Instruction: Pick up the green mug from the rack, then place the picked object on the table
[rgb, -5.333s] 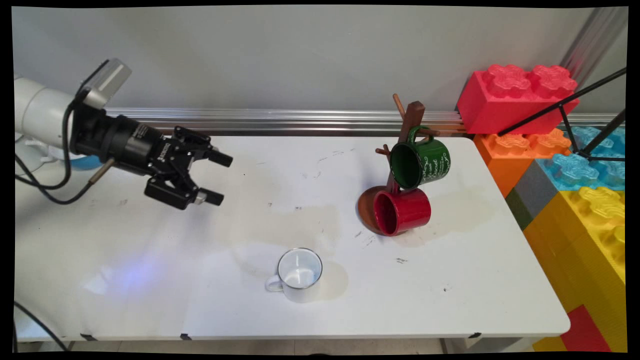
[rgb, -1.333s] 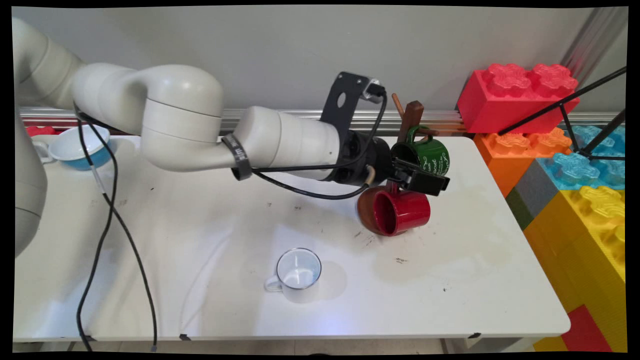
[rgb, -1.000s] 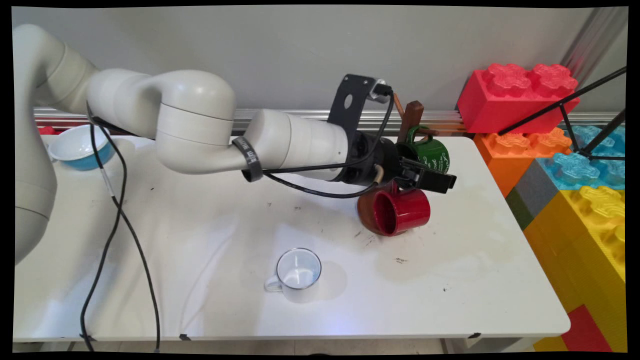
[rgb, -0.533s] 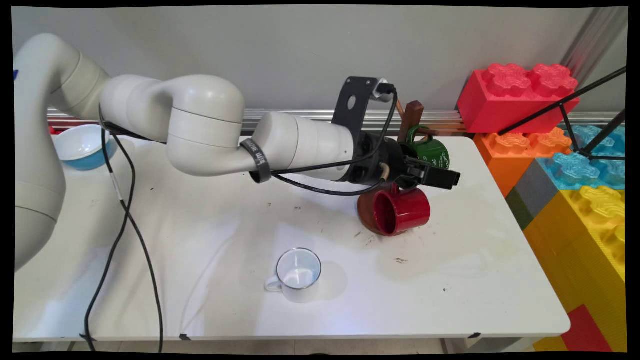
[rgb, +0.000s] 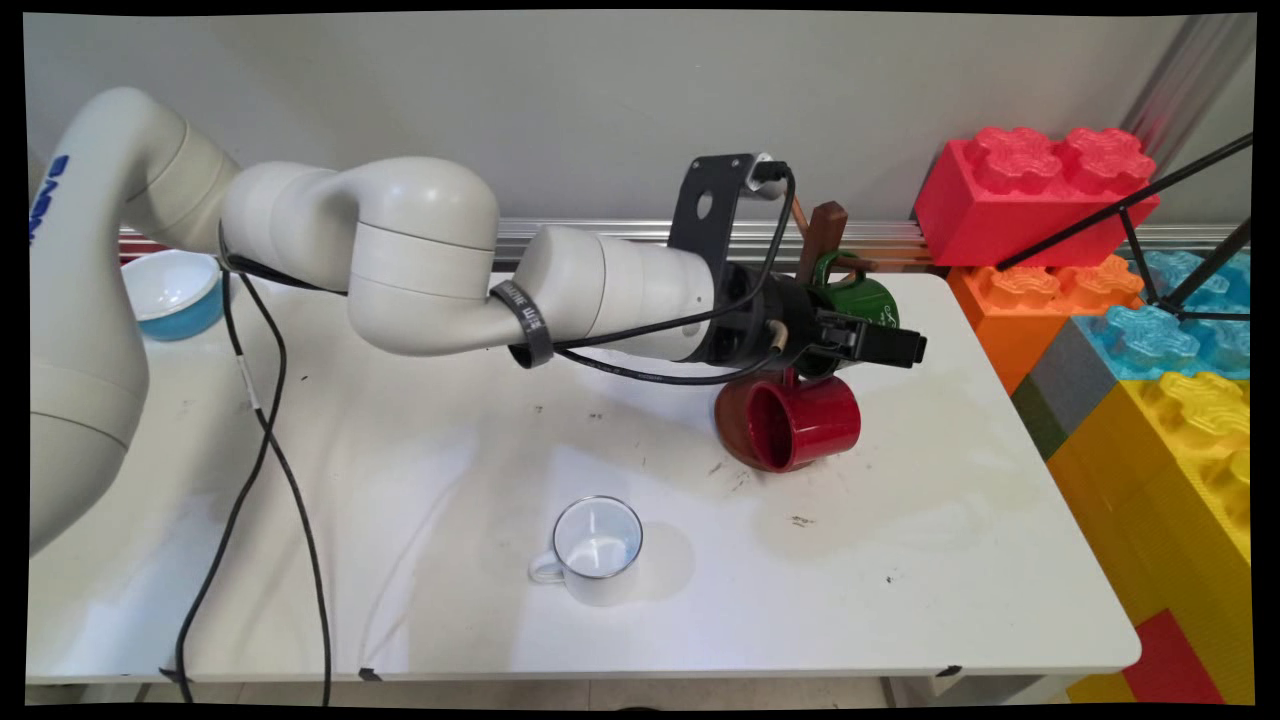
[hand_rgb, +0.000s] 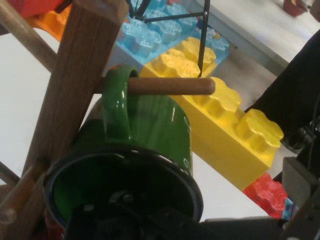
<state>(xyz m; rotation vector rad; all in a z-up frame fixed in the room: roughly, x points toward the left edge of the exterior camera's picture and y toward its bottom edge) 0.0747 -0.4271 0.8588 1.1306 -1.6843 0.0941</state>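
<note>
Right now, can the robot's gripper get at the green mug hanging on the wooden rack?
Probably yes. The gripper is already at the green mug, its open mouth close before the hand camera. The mug hangs by its handle on a peg of the wooden rack, and nothing stands between.

Gripper (rgb: 868, 343) at green mug (rgb: 872, 297) on wooden rack (rgb: 822, 236); red mug (rgb: 800, 424) below

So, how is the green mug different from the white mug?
The green mug hangs by its handle on a peg of the wooden mug tree, tilted; the white mug stands upright on the table. The green one is dark with white lettering; the white one is plain with a dark rim. The hand is at the green mug, far from the white one. Both have one handle.
</note>
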